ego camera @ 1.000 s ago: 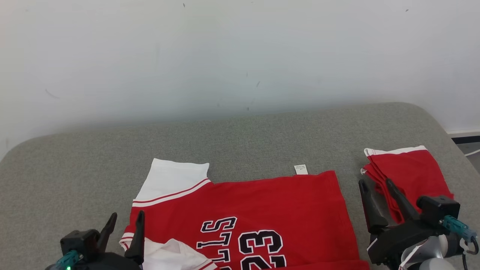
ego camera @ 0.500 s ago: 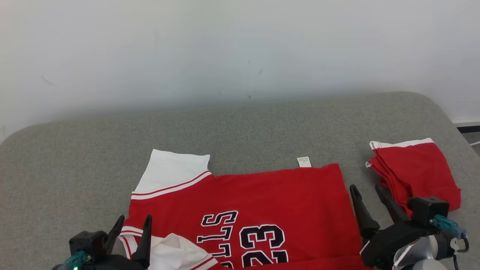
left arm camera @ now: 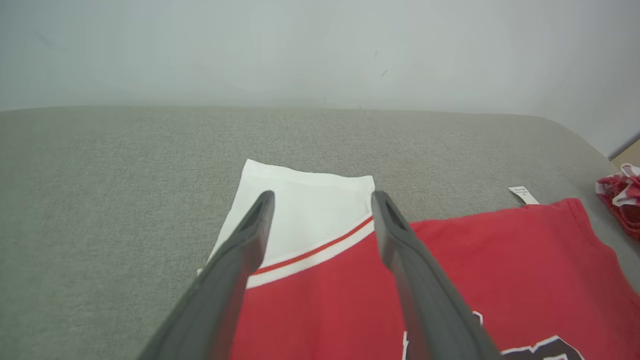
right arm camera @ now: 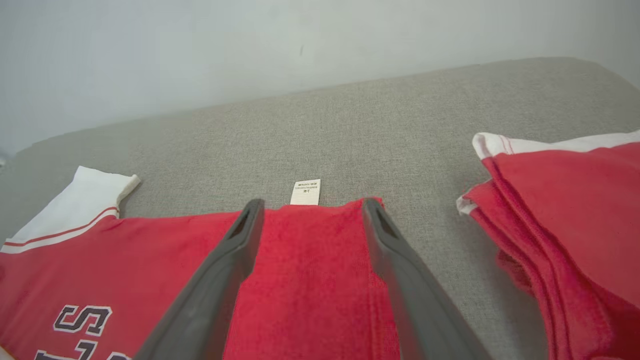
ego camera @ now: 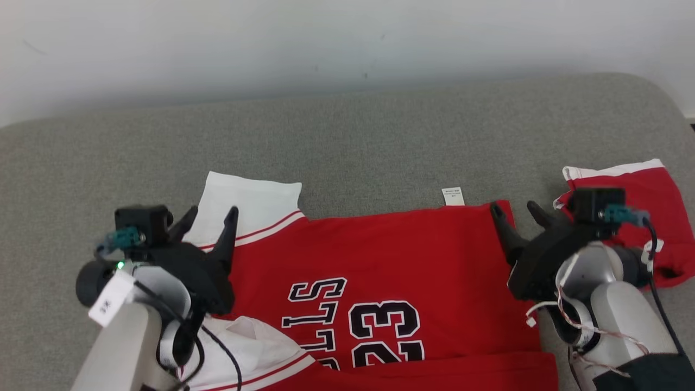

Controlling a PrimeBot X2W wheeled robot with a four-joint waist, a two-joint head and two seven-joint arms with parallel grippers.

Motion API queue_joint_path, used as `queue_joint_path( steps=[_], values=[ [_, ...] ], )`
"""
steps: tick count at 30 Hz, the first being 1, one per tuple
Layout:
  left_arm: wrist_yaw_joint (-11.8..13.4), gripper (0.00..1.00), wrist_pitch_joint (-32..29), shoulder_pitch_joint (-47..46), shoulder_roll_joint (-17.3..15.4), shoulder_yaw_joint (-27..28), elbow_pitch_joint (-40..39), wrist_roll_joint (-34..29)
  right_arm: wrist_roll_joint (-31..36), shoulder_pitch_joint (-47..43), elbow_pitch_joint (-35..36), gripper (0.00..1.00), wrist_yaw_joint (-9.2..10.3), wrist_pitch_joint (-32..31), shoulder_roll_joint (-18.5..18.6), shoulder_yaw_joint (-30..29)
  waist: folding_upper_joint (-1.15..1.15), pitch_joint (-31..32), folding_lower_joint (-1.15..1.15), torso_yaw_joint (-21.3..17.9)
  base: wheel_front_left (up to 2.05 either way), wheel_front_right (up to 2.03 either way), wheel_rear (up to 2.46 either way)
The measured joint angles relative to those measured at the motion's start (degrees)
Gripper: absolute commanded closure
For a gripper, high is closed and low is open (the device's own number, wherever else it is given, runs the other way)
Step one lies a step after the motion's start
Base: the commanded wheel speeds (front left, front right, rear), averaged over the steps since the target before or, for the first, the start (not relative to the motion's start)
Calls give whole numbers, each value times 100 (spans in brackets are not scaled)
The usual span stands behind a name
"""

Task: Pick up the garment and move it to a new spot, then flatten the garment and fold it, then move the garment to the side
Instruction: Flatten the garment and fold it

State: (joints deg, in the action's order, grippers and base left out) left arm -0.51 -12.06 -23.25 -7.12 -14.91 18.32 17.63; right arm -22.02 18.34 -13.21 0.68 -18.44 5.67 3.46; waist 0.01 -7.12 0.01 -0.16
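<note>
The left gripper [ego camera: 213, 212] has its two dark fingers spread wide with nothing between them. In the left wrist view they frame the white sleeve [left arm camera: 305, 210] and its red stripe, at the far left corner of the jersey [ego camera: 380, 260]. The right gripper [ego camera: 513, 207] is also wide open and empty. Its fingers straddle the jersey's far right corner, just short of the small white label [ego camera: 453, 196] that sticks out past the red edge.

The pairing looks deliberate: with one gripper at each far corner, both can pinch together and carry that edge over evenly, or tug it flat. Whether any fingertip touches the cloth I cannot tell.

The jersey lies spread, print side up, on the grey cushion [ego camera: 347, 136], from its middle toward the near edge. Its far edge runs roughly parallel to the cushion's far edge along the wall [ego camera: 326, 38]. A stack of folded red clothes [ego camera: 668, 195] sits at the cushion's right edge, clear of the jersey. By its place, it looks like finished work.

- The jersey's near part is cut off by the bottom of the head view, so its lettering is incomplete.
- The left arm covers part of the second sleeve, which looks rumpled.
- The right wrist hides part of the stack.
- The label's print is too small to read.
</note>
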Motion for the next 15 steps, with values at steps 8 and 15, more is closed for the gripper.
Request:
queue_joint_path(
  steps=[8, 15],
  values=[
    [186, 0, -873, -1173, 25, 158, 679, 48, 115, 945, -243, 0, 246, -1088, 176, 132, 0, -653, 0, -4, 0, 0, 0],
    [328, 0, -1472, -2057, 194, 181, 1346, 73, 276, 1377, -407, 0, 398, -1725, 385, 68, 1, -1139, 1, -16, 0, 0, 0]
  ],
)
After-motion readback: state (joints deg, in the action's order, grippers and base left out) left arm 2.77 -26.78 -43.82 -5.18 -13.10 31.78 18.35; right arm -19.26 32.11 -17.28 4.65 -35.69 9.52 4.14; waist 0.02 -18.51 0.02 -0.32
